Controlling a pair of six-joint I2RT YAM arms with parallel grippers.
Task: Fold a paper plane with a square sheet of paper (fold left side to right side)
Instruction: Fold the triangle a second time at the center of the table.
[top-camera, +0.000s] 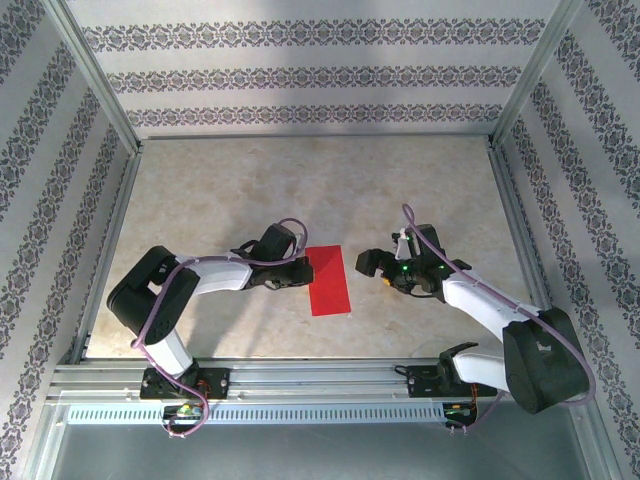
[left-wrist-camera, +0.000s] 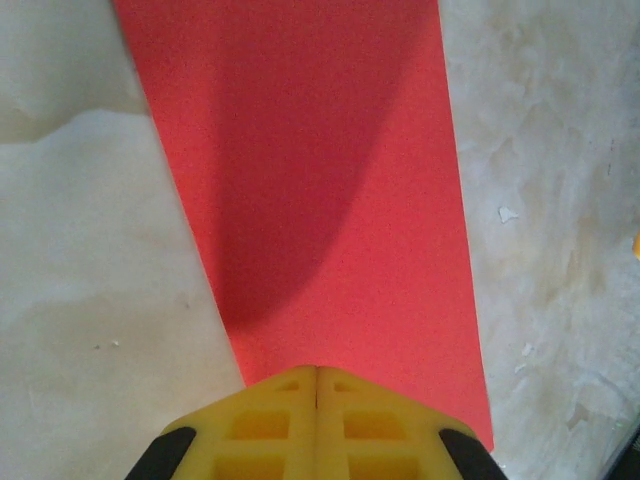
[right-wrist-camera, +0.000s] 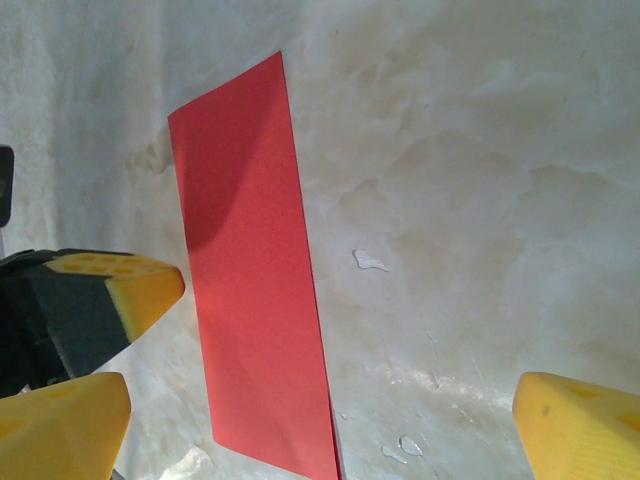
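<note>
Red paper, the sheet of paper (top-camera: 328, 280), lay flat on the pale marbled counter (top-camera: 300, 170) as a narrow oblong. It sat close to the near edge and about midway between the left and right edges, its long sides running from near to far. Whether it was a single layer or doubled over was hard to make out.

In the left wrist view its far end ran out past the top of the frame. One edge disappeared under the yellow fingers (left-wrist-camera: 285, 425), and a dark curved shadow lay across its middle. In the right wrist view its lowest corner was cut off by the bottom of the frame. From above, the wrist of the left arm (top-camera: 215, 272) covered the spot where its tip met the sheet.

The left jaws were pressed together, with only a thin seam between the two pads. Their tip sat at the left side of the sheet, about midway along its length. They pinched nothing, and whether the tip bore down on the paper or hung just over it could not be told.

The right jaws were spread wide and held nothing. Their yellow fingers (right-wrist-camera: 575, 425) stood at the bottom corners of the right wrist view with the sheet's lower end and some counter between them. From above they stood near the sheet's right side, apart from it.
</note>
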